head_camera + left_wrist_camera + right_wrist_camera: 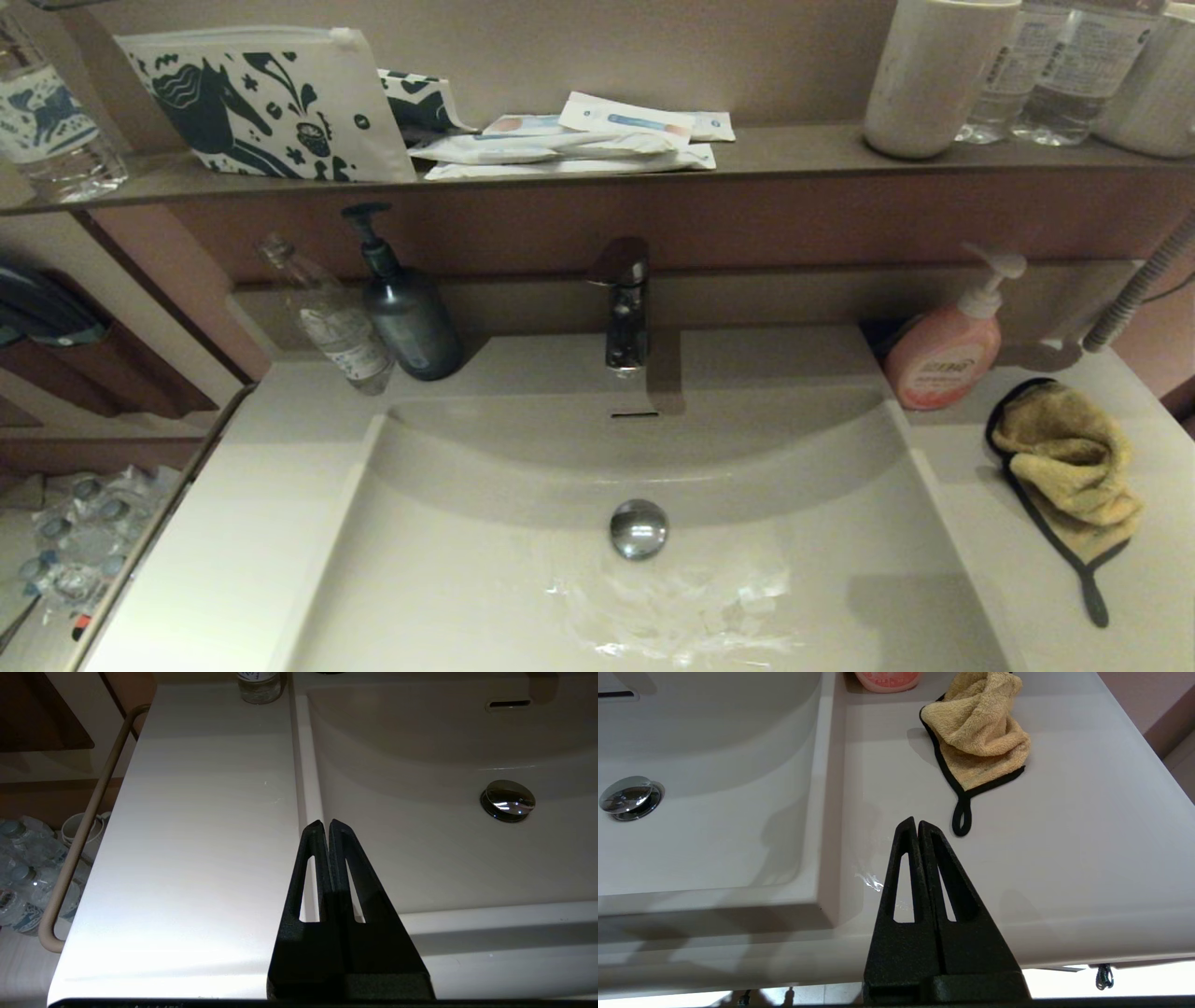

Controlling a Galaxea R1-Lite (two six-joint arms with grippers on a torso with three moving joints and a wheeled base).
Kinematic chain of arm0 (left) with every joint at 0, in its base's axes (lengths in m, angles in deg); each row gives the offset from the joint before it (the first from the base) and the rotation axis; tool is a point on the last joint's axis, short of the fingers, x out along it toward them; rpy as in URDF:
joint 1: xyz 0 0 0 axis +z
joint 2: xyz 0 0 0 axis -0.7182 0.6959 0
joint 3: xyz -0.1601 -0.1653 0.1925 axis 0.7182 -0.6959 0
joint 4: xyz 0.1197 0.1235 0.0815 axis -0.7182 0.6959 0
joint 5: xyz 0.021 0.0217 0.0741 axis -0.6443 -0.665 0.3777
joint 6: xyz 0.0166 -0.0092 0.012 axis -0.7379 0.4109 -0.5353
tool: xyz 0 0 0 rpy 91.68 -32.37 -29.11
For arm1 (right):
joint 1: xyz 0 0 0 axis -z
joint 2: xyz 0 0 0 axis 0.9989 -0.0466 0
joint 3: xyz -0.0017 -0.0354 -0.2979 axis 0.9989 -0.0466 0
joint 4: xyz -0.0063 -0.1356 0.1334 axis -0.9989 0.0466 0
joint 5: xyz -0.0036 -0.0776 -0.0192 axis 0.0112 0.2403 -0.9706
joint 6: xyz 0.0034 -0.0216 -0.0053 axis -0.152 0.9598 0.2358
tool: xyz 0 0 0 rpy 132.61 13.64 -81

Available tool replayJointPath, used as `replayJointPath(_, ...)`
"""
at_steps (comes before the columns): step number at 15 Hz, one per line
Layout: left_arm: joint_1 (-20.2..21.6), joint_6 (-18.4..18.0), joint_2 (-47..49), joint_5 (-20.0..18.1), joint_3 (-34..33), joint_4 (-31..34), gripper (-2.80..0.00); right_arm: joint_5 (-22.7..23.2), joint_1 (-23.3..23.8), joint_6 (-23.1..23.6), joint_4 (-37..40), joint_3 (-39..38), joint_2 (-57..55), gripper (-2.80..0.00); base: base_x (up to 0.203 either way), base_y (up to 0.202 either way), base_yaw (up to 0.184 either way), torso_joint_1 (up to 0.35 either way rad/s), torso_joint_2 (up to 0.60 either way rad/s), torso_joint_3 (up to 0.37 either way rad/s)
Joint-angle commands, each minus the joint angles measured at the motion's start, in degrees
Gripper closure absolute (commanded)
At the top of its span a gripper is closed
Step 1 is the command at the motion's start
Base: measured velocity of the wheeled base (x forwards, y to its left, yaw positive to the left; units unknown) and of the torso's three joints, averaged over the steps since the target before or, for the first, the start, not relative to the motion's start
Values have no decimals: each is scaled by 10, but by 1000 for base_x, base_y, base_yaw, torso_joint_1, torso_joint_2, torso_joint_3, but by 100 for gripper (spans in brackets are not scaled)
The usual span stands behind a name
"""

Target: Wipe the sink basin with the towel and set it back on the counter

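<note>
The mustard-yellow towel (1069, 467) (978, 737) lies crumpled on the counter (1018, 579) to the right of the sink basin (448, 560), its black loop pointing toward the front edge. The basin has a chrome drain plug (639, 529) and wet streaks on its floor. My right gripper (917, 823) is shut and empty, hovering over the counter just short of the towel's loop. My left gripper (326, 823) is shut and empty above the basin's left rim (306, 788). Neither gripper shows in the head view.
A chrome tap (624, 313) stands behind the basin. A pink soap dispenser (948, 350) sits just behind the towel; a dark pump bottle (406, 308) and a clear bottle (331, 317) stand at the back left. The brown shelf (794, 154) holds a horse-patterned pouch (271, 103) and packets.
</note>
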Motion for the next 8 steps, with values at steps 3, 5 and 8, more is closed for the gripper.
replayJointPath(3,0,0,0,0,0,0,0,0,0,0,0,0,-1,0,0,0,0,0,0,0)
replayJointPath(5,0,0,0,0,0,0,0,0,0,0,0,0,-1,0,0,0,0,0,0,0)
replayJointPath(8,0,0,0,0,0,0,0,0,0,0,0,0,-1,0,0,0,0,0,0,0)
